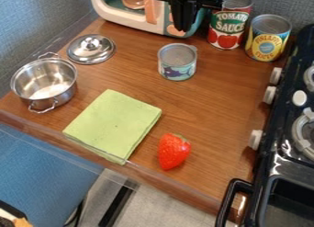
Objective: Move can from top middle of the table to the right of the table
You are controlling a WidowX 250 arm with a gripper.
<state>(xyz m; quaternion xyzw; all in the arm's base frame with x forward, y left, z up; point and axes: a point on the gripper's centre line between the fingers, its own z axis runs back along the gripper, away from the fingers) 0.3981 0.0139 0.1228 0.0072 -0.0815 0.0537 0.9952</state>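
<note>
Hanging beyond the small can (177, 65), the tool (182, 26) is nearly closed.

"How's the light?"
"Fairly bright and mostly even across the brown wooden counter (215, 102). The shadows stay soft."
"Any glare?"
"Small bright glints on the round silver metal lid (91, 50), yes, and a pale shine inside the silver metal pot (46, 81). The glossy black stove (299, 163) catches reflections too."
</note>
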